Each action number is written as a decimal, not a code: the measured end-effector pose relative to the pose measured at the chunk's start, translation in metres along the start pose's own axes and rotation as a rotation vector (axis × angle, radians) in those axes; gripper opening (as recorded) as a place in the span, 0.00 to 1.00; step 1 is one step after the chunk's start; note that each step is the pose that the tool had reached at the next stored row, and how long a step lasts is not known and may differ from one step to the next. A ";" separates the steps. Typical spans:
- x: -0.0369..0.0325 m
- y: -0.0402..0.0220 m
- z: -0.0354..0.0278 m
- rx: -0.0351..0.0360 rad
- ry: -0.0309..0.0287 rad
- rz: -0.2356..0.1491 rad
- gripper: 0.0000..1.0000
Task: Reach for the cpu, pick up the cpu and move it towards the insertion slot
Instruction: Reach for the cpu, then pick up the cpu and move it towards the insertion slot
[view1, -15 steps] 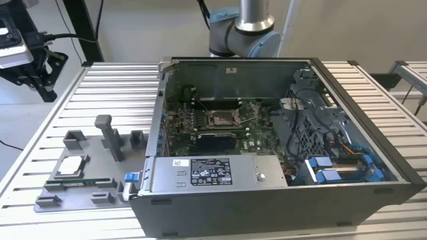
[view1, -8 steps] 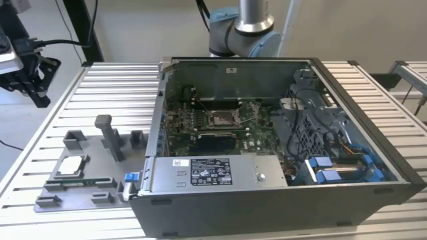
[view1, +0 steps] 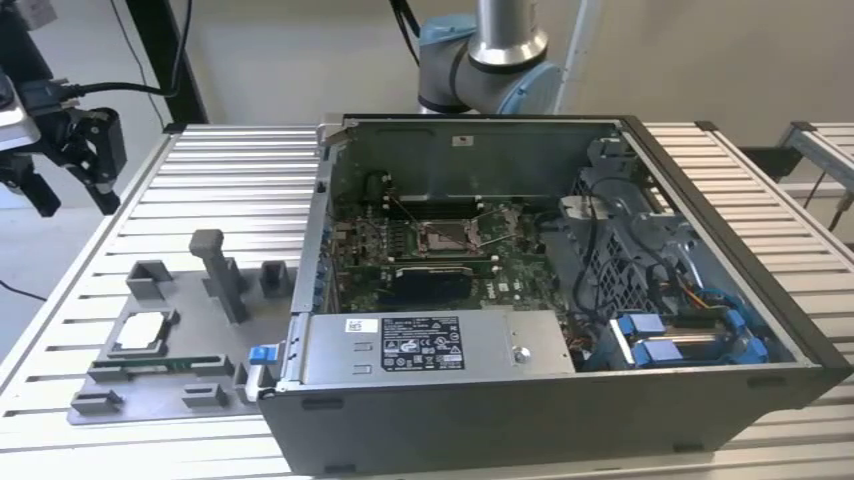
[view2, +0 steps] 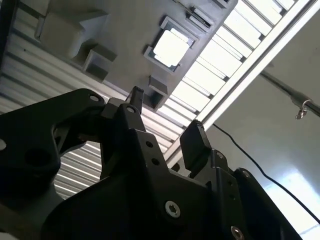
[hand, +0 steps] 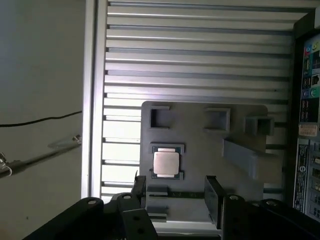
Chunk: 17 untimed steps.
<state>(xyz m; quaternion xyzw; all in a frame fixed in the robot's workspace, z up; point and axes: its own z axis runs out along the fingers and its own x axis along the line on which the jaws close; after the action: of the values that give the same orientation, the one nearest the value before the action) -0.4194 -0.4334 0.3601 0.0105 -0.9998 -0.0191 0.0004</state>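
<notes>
Pale silvery metal marks the cpu (hand: 166, 163), which we see lying flat in a recess of the grey fixture plate (view1: 200, 340). The plate rests on the slatted aluminium desk (view1: 214, 180), to the exterior view's left of the open computer case (view1: 534, 430). The gripper (view1: 70, 185) hangs in the air at the far left of the exterior view, well apart from the cpu. In both wrist views its black fingers (hand: 212, 197) stand wide apart, holding nothing. The insertion slot (view1: 445, 236) sits on the motherboard (view1: 350, 262) inside the case.
</notes>
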 end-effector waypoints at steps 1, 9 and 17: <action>0.0000 0.0000 0.0000 0.0000 0.0000 0.000 0.00; 0.0014 0.0000 0.0022 0.0000 -0.0010 -0.001 0.00; 0.0046 -0.0004 0.0129 0.0001 -0.0019 -0.001 0.00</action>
<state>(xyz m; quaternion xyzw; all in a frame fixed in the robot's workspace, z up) -0.4240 -0.4334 0.3473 0.0108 -0.9998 -0.0191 -0.0005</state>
